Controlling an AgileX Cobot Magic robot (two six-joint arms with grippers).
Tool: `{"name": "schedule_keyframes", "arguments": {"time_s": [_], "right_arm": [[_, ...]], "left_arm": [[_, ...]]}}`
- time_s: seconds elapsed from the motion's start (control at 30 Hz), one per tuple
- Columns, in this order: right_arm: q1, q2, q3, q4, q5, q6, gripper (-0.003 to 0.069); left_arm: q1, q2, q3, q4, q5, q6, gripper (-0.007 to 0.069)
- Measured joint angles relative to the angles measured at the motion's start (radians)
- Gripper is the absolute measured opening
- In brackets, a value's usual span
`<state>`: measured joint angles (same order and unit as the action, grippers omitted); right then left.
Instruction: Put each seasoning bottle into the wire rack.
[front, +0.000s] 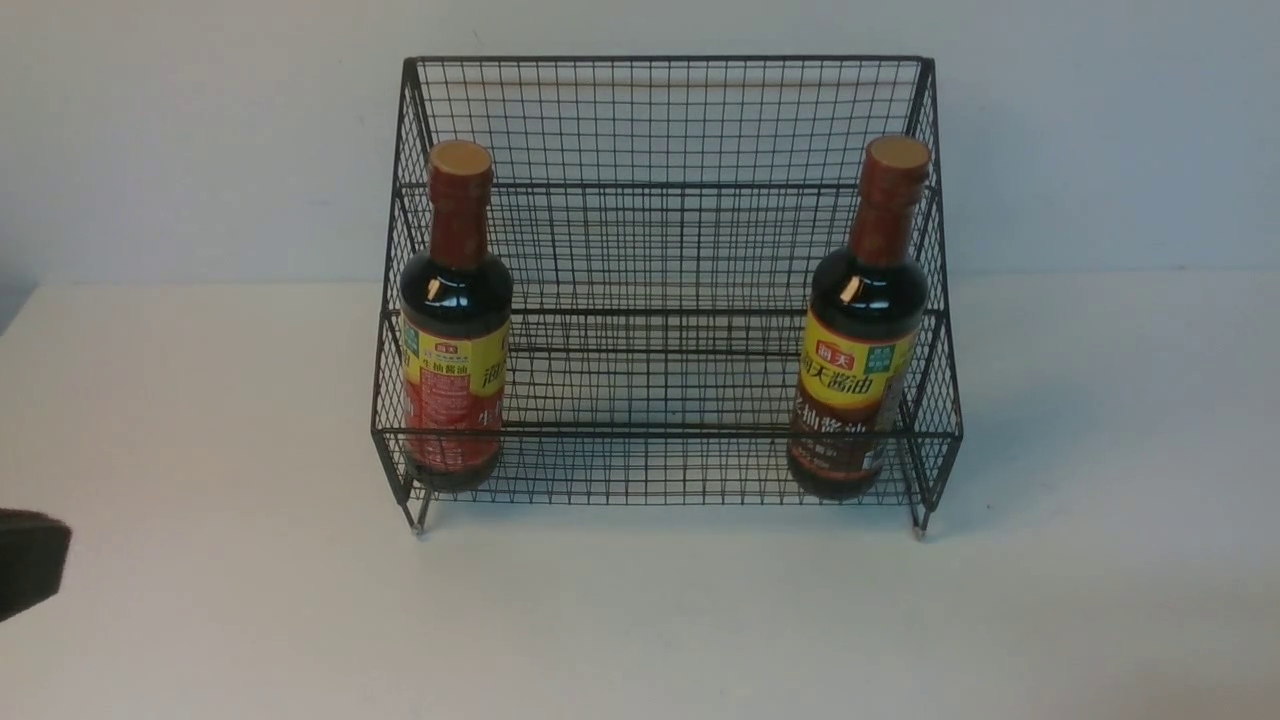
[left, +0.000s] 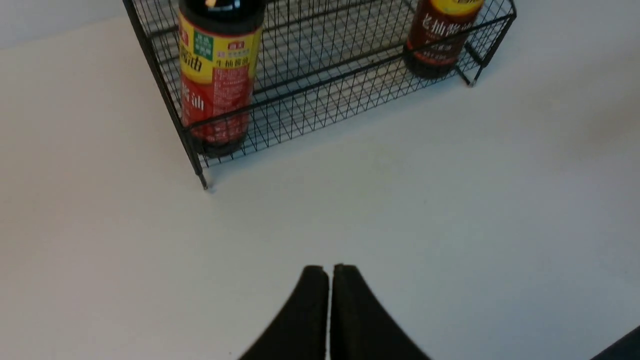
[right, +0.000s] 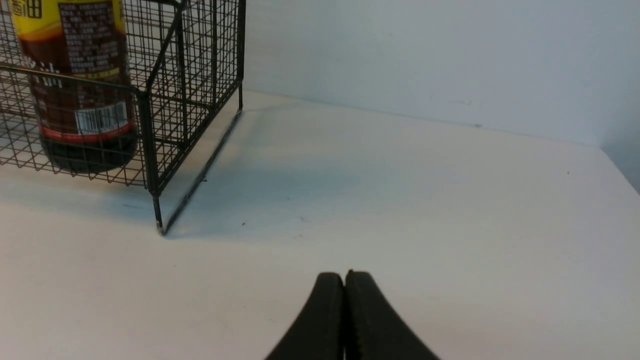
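Note:
The black wire rack (front: 660, 250) stands at the middle of the white table. One seasoning bottle (front: 455, 320) stands upright in its lowest tier at the left end, the other seasoning bottle (front: 860, 330) upright at the right end. In the left wrist view the left bottle (left: 217, 75) and right bottle (left: 440, 35) stand inside the rack (left: 320, 95). My left gripper (left: 329, 270) is shut and empty, well in front of the rack; a dark part of it shows at the front view's left edge (front: 25, 560). My right gripper (right: 344, 276) is shut and empty, off the rack's right end, well away from the right bottle (right: 80, 85).
A pale wall runs behind the rack (right: 190, 90). The white table (front: 640, 620) spreads in front of and beside the rack. Its right edge shows in the right wrist view (right: 617, 170).

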<state>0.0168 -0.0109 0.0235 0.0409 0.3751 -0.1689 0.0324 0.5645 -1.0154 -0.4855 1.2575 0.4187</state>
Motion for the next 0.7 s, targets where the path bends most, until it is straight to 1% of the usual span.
{"name": "schedule_keyframes", "arguments": {"time_s": [0.03, 0.07, 0.13, 0.2, 0.23, 0.3, 0.33, 0.37, 0.43, 0.5, 0.53, 0.6, 0.7], "right_arm": [[0.0, 0.0, 0.0, 0.0, 0.0, 0.0, -0.0015], [0.0, 0.0, 0.0, 0.0, 0.0, 0.0, -0.0015], [0.0, 0.0, 0.0, 0.0, 0.0, 0.0, -0.0015], [0.0, 0.0, 0.0, 0.0, 0.0, 0.001, -0.0015], [0.0, 0.0, 0.0, 0.0, 0.0, 0.001, -0.0015], [0.0, 0.0, 0.0, 0.0, 0.0, 0.001, -0.0015], [0.0, 0.0, 0.0, 0.0, 0.0, 0.001, -0.0015], [0.0, 0.0, 0.0, 0.0, 0.0, 0.001, -0.0015], [0.0, 0.0, 0.0, -0.001, 0.0, 0.001, -0.0015], [0.0, 0.0, 0.0, -0.001, 0.0, 0.001, -0.0015], [0.0, 0.0, 0.0, -0.001, 0.0, 0.001, -0.0015], [0.0, 0.0, 0.0, -0.001, 0.0, 0.002, -0.0015], [0.0, 0.0, 0.0, -0.001, 0.0, 0.003, -0.0015]], "left_arm": [[0.0, -0.042, 0.0, -0.001, 0.001, 0.024, -0.0004], [0.0, -0.05, 0.0, -0.002, 0.001, 0.024, -0.0004], [0.0, -0.142, 0.016, -0.005, -0.014, 0.101, -0.0004], [0.0, -0.204, 0.04, -0.015, -0.076, 0.143, -0.0004], [0.0, -0.24, 0.062, -0.025, -0.137, 0.157, -0.0004], [0.0, -0.313, 0.133, -0.069, -0.306, 0.164, -0.0004], [0.0, -0.313, 0.133, -0.069, -0.306, 0.164, -0.0004], [0.0, -0.36, 0.209, -0.138, -0.477, 0.166, -0.0004], [0.0, -0.376, 0.251, -0.186, -0.61, 0.166, -0.0004], [0.0, -0.381, 0.271, -0.217, -0.673, 0.166, -0.0004], [0.0, -0.384, 0.293, -0.259, -0.747, 0.166, -0.0004], [0.0, -0.384, 0.317, -0.318, -0.82, 0.166, -0.0004], [0.0, -0.384, 0.341, -0.373, -0.881, 0.167, -0.0004]]}}
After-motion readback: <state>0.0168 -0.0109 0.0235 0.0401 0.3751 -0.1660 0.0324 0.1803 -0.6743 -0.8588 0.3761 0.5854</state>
